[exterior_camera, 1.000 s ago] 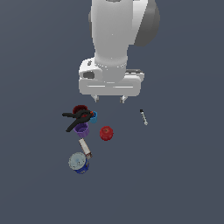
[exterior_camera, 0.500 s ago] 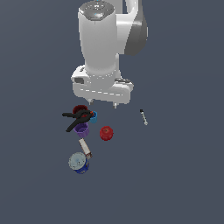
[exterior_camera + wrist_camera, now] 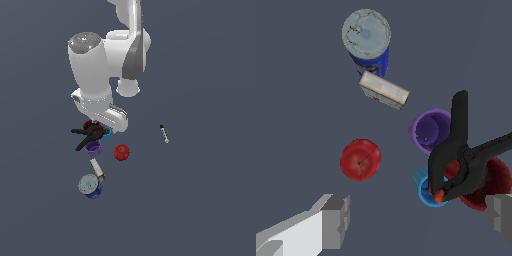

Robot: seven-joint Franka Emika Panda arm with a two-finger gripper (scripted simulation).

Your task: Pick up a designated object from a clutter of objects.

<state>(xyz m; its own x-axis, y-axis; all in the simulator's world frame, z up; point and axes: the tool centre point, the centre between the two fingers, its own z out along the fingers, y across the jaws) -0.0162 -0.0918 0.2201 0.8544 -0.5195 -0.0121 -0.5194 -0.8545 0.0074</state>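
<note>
Clutter on the plain grey worktop (image 3: 210, 200) gathers left of centre in the exterior view, directly below the white robot arm (image 3: 107, 65). Counting there: one black spring clamp with splayed handles (image 3: 89, 134), one purple plastic cup (image 3: 93, 148) just under it, one bright blue cup (image 3: 107, 133) and one dark red cup (image 3: 89, 124), both mostly hidden by the clamp and the arm's head, one red apple (image 3: 121, 152), one small flat box (image 3: 97, 169), one blue can with a pale lid (image 3: 90, 185), and one thin black-and-white marker (image 3: 164, 133) well apart toward the exterior view's right. The tool itself is hidden under the arm's white head here, so its state cannot be read from this view.

From the wrist camera the same seven clustered items show; the marker is out of frame. The clamp (image 3: 463, 155) lies across the rims of the dark red cup (image 3: 486, 182) and blue cup (image 3: 426, 189), one handle reaching over the purple cup (image 3: 430, 131), its other handle cut off at the frame edge. Its jaw tips look orange-red. The apple (image 3: 360, 159), box (image 3: 384, 90) and can (image 3: 368, 40) lie apart from it. The tool (image 3: 418, 215) stands spread wide, grasping nothing; its two grey fingers (image 3: 336, 221) are cropped at the frame's border.
</note>
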